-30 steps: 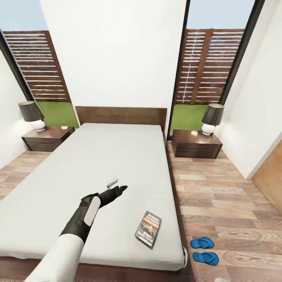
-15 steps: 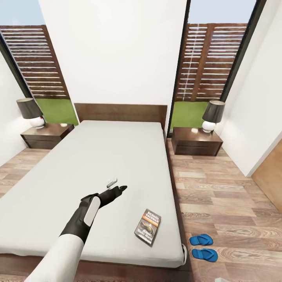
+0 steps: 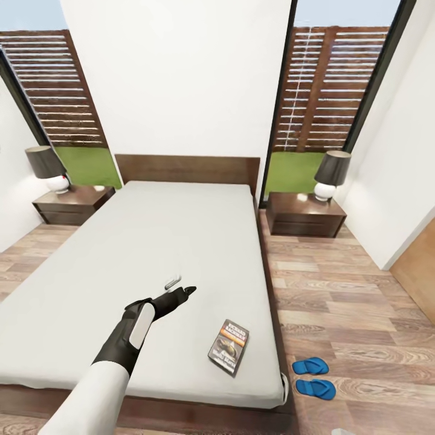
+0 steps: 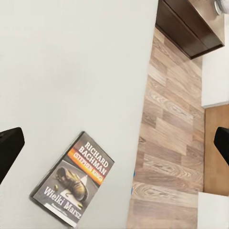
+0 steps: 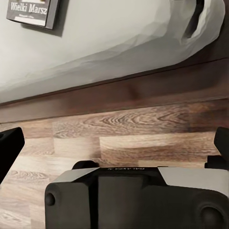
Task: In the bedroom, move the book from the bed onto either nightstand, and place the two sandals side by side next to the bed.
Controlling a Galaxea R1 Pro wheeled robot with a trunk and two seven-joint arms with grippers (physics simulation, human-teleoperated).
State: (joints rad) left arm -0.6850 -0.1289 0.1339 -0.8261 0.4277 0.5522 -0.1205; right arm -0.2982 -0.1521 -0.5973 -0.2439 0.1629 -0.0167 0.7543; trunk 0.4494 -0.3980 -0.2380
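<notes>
jaws of the left gripper (image 3: 181, 289) stand wide apart and empty over the bed (image 3: 151, 241), its fingertips at the wrist view's two edges; the right gripper's (image 5: 114, 143) likewise gape, low by the bed's foot. the book (image 3: 229, 346) lies flat near the mattress corner, the sandals (image 3: 313, 377) paired on the floor beside it. risk: thin book on a soft mattress, a shallow pinch could slide it off the edge.

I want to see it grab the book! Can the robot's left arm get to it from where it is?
Probably yes. The left gripper hovers open over the bed, and the book lies flat on the mattress nearby with nothing between them. It would need to swing over and come down.
</notes>
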